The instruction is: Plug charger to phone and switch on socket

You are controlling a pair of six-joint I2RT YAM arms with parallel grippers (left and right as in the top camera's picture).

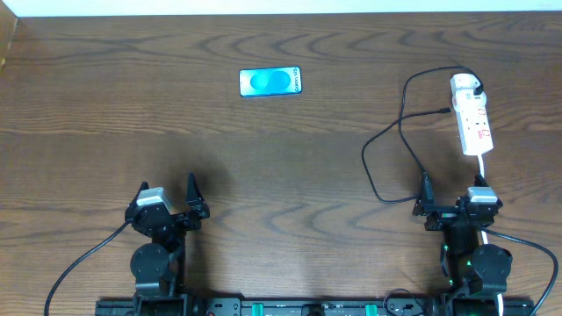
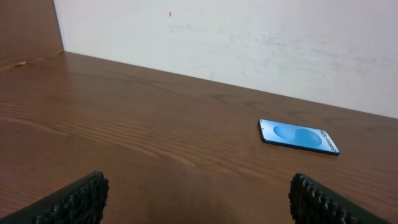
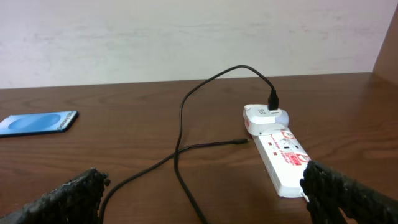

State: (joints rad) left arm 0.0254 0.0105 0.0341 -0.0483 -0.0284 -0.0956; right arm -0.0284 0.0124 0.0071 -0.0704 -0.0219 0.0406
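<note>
The phone (image 1: 271, 82) lies flat with its blue screen up at the table's far middle-left; it also shows in the left wrist view (image 2: 298, 136) and at the left edge of the right wrist view (image 3: 37, 122). The white socket strip (image 1: 473, 121) lies at the far right, also in the right wrist view (image 3: 280, 155). The charger's white plug head (image 3: 264, 116) sits in the strip's far end. Its black cable (image 1: 386, 140) loops over the table, and the connector tip (image 3: 241, 142) lies loose beside the strip. My left gripper (image 1: 169, 204) and right gripper (image 1: 450, 206) are open and empty near the front edge.
The strip's white cord (image 1: 486, 171) runs toward my right arm. A white wall (image 2: 249, 43) stands behind the table's far edge. Bare wood lies between the phone and the cable.
</note>
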